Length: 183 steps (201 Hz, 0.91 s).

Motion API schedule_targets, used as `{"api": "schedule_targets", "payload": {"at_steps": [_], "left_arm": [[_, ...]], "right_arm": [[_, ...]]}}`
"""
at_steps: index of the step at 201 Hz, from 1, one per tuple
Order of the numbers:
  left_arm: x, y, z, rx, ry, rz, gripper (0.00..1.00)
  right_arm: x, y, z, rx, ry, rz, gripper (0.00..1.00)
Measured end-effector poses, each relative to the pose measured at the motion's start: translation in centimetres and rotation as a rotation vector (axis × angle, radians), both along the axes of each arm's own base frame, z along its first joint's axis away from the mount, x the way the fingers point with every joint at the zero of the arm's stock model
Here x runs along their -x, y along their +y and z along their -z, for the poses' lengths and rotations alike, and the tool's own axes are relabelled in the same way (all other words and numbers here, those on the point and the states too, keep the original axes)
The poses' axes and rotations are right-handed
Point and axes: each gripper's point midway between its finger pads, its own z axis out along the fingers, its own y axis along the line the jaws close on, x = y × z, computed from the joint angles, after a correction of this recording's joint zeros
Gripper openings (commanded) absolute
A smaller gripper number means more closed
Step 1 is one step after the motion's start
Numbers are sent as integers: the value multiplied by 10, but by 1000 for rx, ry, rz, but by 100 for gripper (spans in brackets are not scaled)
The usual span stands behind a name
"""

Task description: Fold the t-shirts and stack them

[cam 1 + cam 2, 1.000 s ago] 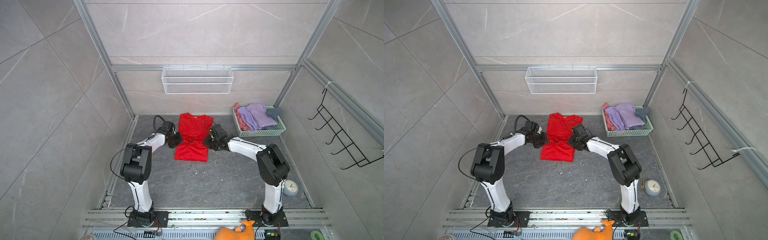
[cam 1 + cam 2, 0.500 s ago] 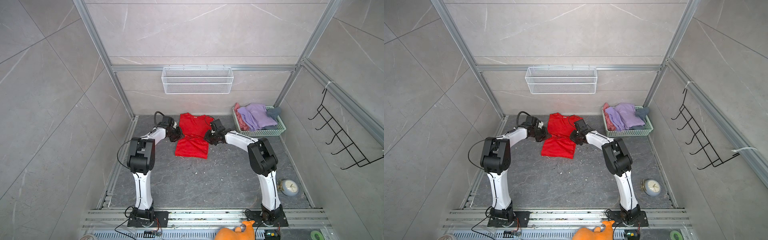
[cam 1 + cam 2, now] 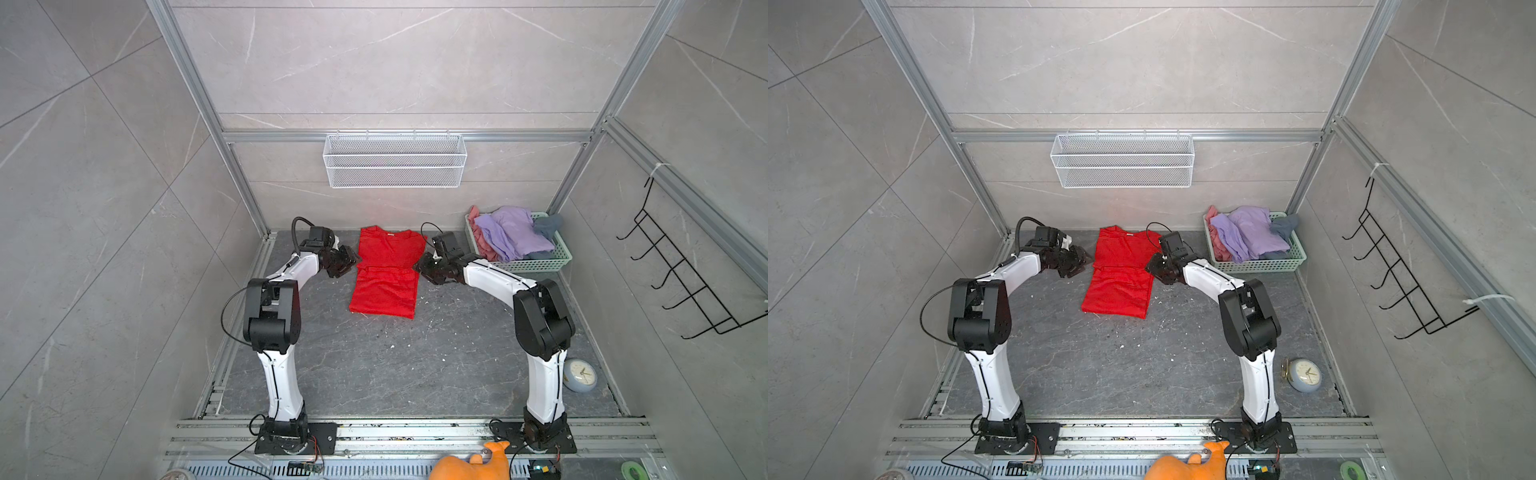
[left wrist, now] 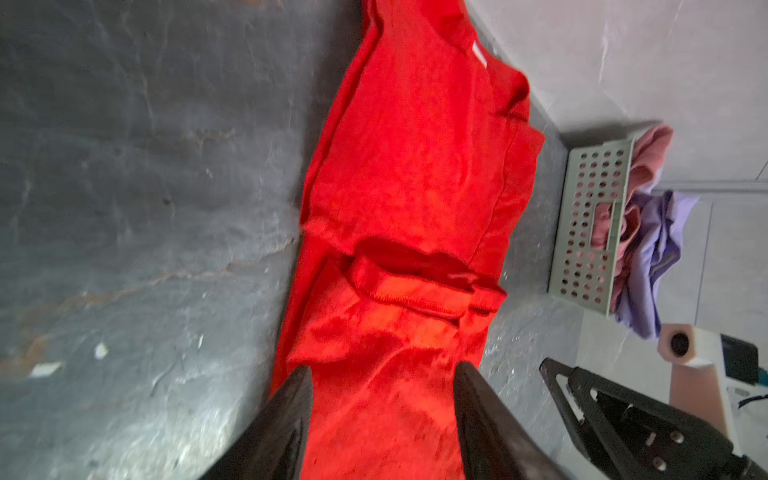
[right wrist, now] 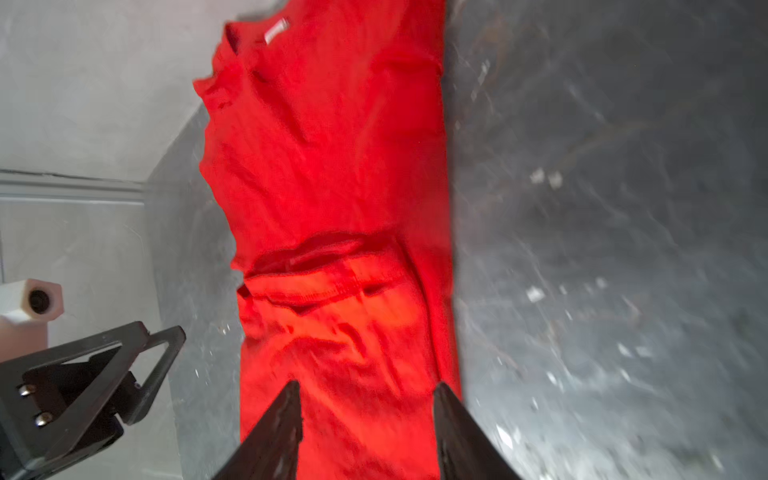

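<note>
At the near edge, the orange plush toy (image 3: pixel 473 463) is lying beside the base of the right arm. Further in, on the right of the dark floor (image 3: pixel 374 365), a small round clock (image 3: pixel 579 374) is resting next to that arm.

Past mid-floor, the red t-shirt (image 3: pixel 384 286) is lying flat as a long narrow strip with its collar pointing toward the back wall. Its hem is lying across the middle of the strip, so the near half is doubled over.

The left gripper (image 3: pixel 347 262) is sitting low at the shirt's left edge, level with the hem line. In the left wrist view its jaws (image 4: pixel 382 368) are standing apart with no cloth clamped between them. The right gripper (image 3: pixel 419 268) is sitting at the opposite edge. Its jaws (image 5: pixel 365 385) are likewise standing apart and gripping nothing.

Beyond the right gripper, in the far right corner, the green basket (image 3: pixel 536 266) is holding the lavender t-shirt (image 3: pixel 515 235), the pink t-shirt (image 3: pixel 473 216) and the dark grey t-shirt (image 3: pixel 548 224) in a loose, unfolded heap.

On the back wall, the white wire shelf (image 3: pixel 395 166) is hanging above the shirt.
</note>
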Motion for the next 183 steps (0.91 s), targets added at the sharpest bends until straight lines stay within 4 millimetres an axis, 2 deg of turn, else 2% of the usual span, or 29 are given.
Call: {"api": "schedule_targets", "payload": {"at_steps": [21, 65, 95, 121, 155, 183], "left_arm": [[28, 1, 10, -24, 38, 5, 65], [101, 11, 42, -70, 162, 1, 65], [129, 19, 46, -96, 202, -7, 65], [135, 21, 49, -98, 209, -10, 62], [140, 18, 61, -68, 237, -20, 55], [135, 12, 70, -30, 249, -33, 50]], "right_arm": [[28, 1, 14, 15, 41, -27, 62], [102, 8, 52, 36, 151, -83, 66], [135, 16, 61, 9, 183, -83, 67], [141, 25, 64, -30, 179, -67, 66], [133, 31, 64, -90, 155, -19, 60], [126, 36, 66, -119, 143, 8, 53]]}}
